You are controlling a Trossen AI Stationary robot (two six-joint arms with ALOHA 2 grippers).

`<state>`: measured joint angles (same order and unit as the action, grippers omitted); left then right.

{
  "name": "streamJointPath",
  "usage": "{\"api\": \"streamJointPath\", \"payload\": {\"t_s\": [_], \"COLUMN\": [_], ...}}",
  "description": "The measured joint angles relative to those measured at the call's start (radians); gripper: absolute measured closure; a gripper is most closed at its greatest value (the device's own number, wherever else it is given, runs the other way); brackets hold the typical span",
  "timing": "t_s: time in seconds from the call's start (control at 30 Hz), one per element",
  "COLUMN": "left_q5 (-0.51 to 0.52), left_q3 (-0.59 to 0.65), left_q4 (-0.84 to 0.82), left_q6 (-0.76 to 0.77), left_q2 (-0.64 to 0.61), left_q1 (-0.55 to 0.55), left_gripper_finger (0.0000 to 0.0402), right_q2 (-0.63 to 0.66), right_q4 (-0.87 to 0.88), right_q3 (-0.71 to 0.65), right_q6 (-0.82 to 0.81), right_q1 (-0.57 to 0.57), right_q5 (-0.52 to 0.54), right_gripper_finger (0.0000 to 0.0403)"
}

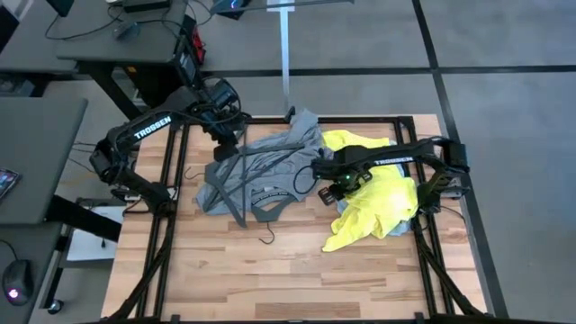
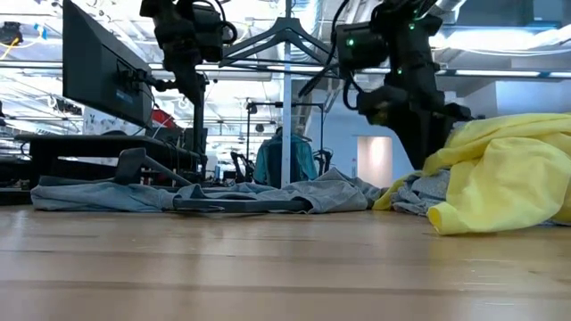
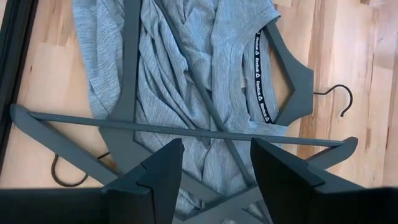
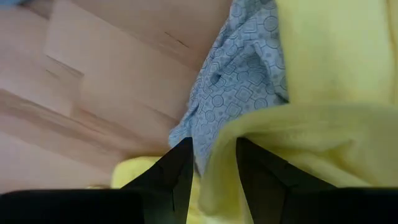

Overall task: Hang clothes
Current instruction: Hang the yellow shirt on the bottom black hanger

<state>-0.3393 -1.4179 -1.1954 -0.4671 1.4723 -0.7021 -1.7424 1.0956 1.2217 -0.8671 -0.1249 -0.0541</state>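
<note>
Right gripper [image 4: 208, 177] hangs low over the neon-yellow T-shirt [image 1: 378, 202], its two dark fingers [image 4: 177, 171] a little apart with a fold of yellow cloth and the edge of the patterned pale-blue shirt [image 4: 239, 81] showing in the gap; whether they actually pinch the cloth cannot be told. That yellow shirt lies crumpled on the right part of the wooden table [image 1: 270, 279], and a small strip of the blue shirt peeks out from under its lower edge. Left of the pile, near the table's middle, the grey T-shirt [image 1: 256, 171] is spread in loose folds, its collar with the printed neck tape lying toward the near edge. Several dark grey hangers [image 3: 186, 130] lie crossed on top of it, one with its hook [image 3: 339, 99] resting on bare wood beside the collar. Left gripper [image 3: 214, 180] hovers above the far left part of the grey shirt, jaws part open and empty, looking down on a hanger's bar. From table height both arms hang above the cloth, and another hanger [image 2: 285, 40] shows high up between them against the room behind.
</note>
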Motion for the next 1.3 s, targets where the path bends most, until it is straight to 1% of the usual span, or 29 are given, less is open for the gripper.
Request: {"api": "streamJointPath", "payload": {"t_s": [0.1,0.17,0.2,0.3,0.33,0.53,0.67,0.73,0.8,0.87,0.93,1.03,1.17,1.3], "left_q5": [0.0,0.0,0.0,0.0,0.0,0.0,0.002,0.002,0.002,0.003,0.003,0.002,-0.024,-0.024], "left_q3": [0.0,0.0,0.0,0.0,0.0,0.0,0.0,0.0,0.0,-0.011,-0.032,-0.059,-0.075,-0.074], "left_q4": [0.01,0.01,0.01,0.009,0.009,0.061,0.137,0.186,0.252,0.307,0.386,0.524,0.709,0.796], "left_q6": [0.0,-0.004,-0.009,-0.016,-0.016,0.007,0.051,0.079,0.116,0.157,0.201,0.29,0.387,0.425], "left_q2": [0.0,0.0,0.0,0.0,0.0,0.0,0.0,0.0,0.0,0.0,0.0,-0.001,0.0,0.03], "left_q1": [0.0,0.0,0.0,0.0,0.0,0.0,0.0,0.0,0.0,0.0,0.003,0.02,0.062,0.118], "left_gripper_finger": [0.0228,0.0228,0.0228,0.0228,0.0228,0.0228,0.0228,0.0228,0.0228,0.0228,0.0228,0.0228,0.0228,0.0228], "right_q2": [-0.037,-0.056,-0.059,-0.041,-0.025,0.121,0.234,0.271,0.301,0.325,0.339,0.336,0.297,0.238], "right_q4": [-0.009,-0.01,-0.009,0.001,0.01,0.022,-0.056,-0.118,-0.195,-0.301,-0.413,-0.536,-0.614,-0.63], "right_q3": [0.0,0.0,0.0,0.0,0.005,0.087,0.184,0.228,0.26,0.283,0.3,0.306,0.306,0.305], "right_q6": [0.042,0.075,0.092,0.154,0.172,0.257,0.377,0.436,0.518,0.608,0.686,0.738,0.746,0.763], "right_q1": [0.011,0.02,0.02,0.017,0.012,-0.054,-0.121,-0.162,-0.2,-0.233,-0.265,-0.313,-0.374,-0.418], "right_q5": [0.021,0.029,0.03,0.03,0.03,0.036,0.036,0.034,0.011,-0.047,-0.134,-0.274,-0.441,-0.584], "right_gripper_finger": [0.0291,0.0302,0.0315,0.038,0.039,0.04,0.0401,0.0402,0.0402,0.0402,0.0402,0.0402,0.0402,0.0403]}}
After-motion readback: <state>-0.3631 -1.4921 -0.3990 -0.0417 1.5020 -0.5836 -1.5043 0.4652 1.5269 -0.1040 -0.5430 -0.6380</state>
